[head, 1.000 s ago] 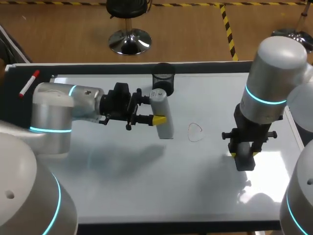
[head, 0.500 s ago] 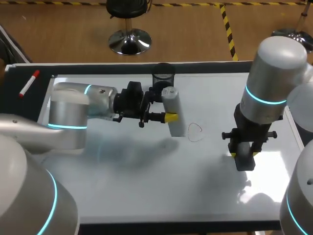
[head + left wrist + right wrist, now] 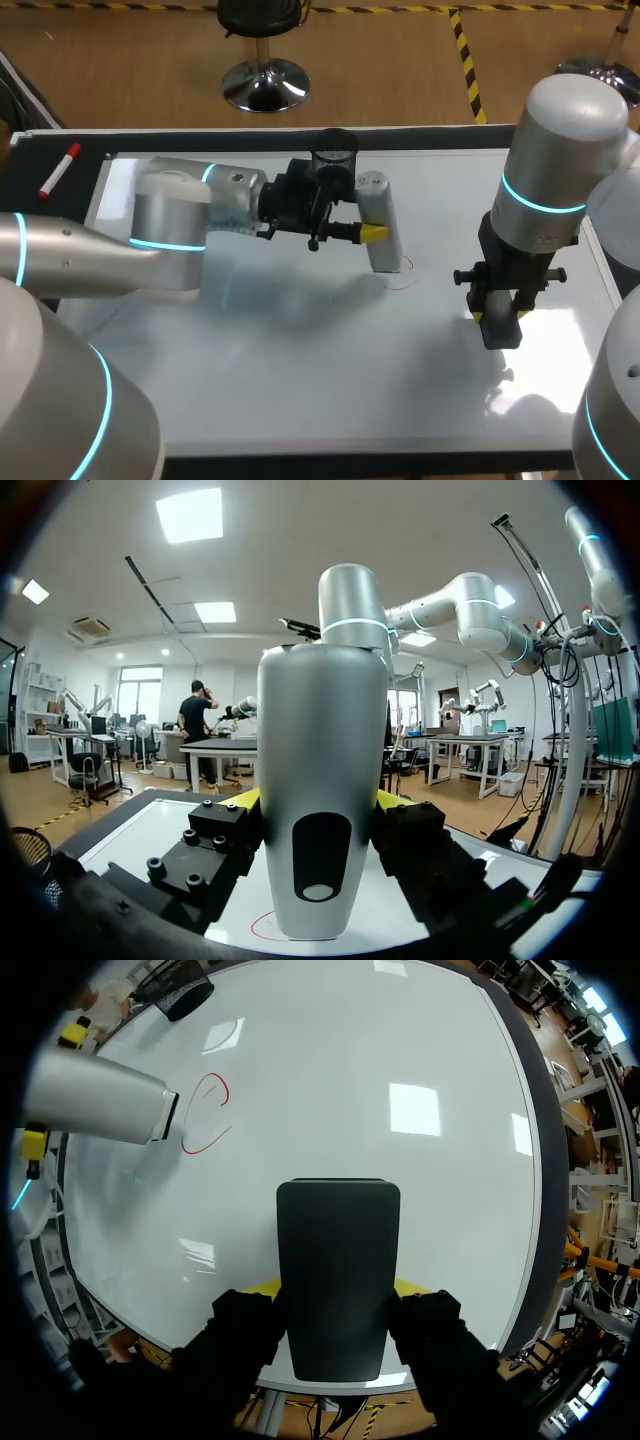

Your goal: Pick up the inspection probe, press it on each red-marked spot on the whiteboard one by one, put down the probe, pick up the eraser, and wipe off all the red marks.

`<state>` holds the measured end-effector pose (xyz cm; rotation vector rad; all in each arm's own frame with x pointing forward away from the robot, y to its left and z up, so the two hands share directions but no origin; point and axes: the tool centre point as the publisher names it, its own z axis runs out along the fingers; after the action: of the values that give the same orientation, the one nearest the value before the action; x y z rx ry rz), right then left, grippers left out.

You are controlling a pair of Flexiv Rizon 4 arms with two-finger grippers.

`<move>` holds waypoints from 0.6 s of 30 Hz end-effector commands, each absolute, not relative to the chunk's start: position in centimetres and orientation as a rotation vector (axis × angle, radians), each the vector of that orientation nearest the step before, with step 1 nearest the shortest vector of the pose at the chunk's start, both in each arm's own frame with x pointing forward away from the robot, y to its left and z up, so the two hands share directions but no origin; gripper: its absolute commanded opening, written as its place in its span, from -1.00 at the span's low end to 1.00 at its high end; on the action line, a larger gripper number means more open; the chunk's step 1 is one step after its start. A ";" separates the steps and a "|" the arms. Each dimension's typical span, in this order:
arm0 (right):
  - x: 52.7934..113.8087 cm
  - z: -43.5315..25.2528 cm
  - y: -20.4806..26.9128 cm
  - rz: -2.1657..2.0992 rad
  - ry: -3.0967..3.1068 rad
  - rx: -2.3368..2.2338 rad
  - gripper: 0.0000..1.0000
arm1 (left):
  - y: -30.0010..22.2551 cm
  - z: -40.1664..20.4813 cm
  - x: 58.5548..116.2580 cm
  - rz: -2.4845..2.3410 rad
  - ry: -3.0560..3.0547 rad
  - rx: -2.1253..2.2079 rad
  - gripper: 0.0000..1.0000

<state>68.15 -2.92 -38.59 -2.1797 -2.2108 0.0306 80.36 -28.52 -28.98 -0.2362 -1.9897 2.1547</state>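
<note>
Right, nearest first. Right hand [image 3: 497,318] hangs over the board [image 3: 300,390], off to one side of the mark. It pinches the eraser [image 3: 338,1270] from both sides, pad facing down. Can't tell if the pad touches the board.

Further in, left hand [image 3: 375,232] is clamped on the probe [image 3: 320,780] at mid-body, one yellow finger per side. Probe leans a little, lower end at the red mark [image 3: 207,1110]. From the right wrist, the tip sits just beside the loop, not centred on it. Contact: can't tell.

Behind that, a mesh cup [image 3: 334,155] stands just beside the left wrist. Far corner: red marker [image 3: 58,170] lies on the dark worktop [image 3: 30,195], off the board.

My read: this is the probe press on the mark, and the wipe isn't done.

Risks:
- Tip lands off the mark, because of that sideways offset.
- Tilted probe means edge contact. It could skid on the glossy board or twist in the pinch.
- Too much downforce with a side pinch, and the probe slides up through the fingers.
- Left wrist clips the cup on the way out, since it's that close.
- Eraser comes in before the left arm clears, and the arms meet over the same spot.
</note>
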 end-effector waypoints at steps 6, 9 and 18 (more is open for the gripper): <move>68.0 -38.5 -3.1 0.026 -2.212 -2.178 -1.00 | -30.6 -30.1 81.5 2.127 -1.983 -0.245 -1.00; 68.0 -38.5 -3.1 0.026 -2.212 -2.178 -1.00 | -30.8 -30.3 81.7 2.124 -1.990 -0.237 -1.00; 68.0 -38.5 -3.1 0.026 -2.212 -2.178 -1.00 | -31.0 -31.0 81.8 2.104 -2.020 -0.205 -1.00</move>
<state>68.15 -2.92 -38.59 -2.1797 -2.2108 0.0306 81.88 -30.80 -31.03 -0.2129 -2.0144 2.1061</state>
